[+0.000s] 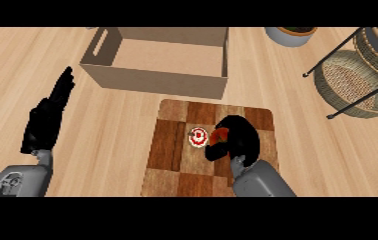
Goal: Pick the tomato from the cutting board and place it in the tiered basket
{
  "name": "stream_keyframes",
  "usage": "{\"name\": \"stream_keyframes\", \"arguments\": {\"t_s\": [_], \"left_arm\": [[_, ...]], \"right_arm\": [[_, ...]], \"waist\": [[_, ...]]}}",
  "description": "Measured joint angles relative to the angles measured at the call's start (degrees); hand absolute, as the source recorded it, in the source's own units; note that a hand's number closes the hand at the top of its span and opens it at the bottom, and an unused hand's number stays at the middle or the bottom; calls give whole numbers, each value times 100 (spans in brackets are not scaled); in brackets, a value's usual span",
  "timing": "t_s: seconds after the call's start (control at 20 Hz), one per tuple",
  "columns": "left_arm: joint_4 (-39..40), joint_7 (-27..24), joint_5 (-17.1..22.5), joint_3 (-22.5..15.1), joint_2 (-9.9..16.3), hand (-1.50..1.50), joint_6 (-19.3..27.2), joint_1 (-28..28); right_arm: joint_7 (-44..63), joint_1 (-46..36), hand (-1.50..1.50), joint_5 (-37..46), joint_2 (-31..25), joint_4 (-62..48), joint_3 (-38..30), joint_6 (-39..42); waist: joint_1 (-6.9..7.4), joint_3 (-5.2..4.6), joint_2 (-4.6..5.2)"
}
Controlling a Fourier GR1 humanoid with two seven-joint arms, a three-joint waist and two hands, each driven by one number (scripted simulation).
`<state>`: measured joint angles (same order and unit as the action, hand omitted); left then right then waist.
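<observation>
On the cutting board [177,149], right hand [236,139] is curling around the tomato [199,136], which is poking out at its 9 o'clock; partial grip risking slip. Tiered basket [347,84] is sitting at 2 o'clock. Left hand [48,116] is resting spread at the bench's [111,119] 9 o'clock

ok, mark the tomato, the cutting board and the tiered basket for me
tomato [198,136]: head view, on its cut face, left of the right hand.
cutting board [171,154]: head view, on a bare part of its left half.
tiered basket [347,84]: head view, on the woven wall of its lower tier.
</observation>
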<state>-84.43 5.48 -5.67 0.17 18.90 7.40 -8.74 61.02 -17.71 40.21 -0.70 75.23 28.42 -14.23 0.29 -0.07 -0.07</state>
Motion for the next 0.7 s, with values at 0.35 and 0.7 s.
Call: {"name": "stream_keyframes", "arguments": {"t_s": [0.35,0.7], "left_arm": [[-42,-78,-140,21,-130,0,2,142],[90,-155,-124,119,-93,0,-16,101]], "right_arm": [[-209,305,150,3,-39,630,175,-184],[-1845,716,150,-279,-1317,1720,1254,1069]], "waist": [[-30,5,-1],[-81,7,-21]]}}
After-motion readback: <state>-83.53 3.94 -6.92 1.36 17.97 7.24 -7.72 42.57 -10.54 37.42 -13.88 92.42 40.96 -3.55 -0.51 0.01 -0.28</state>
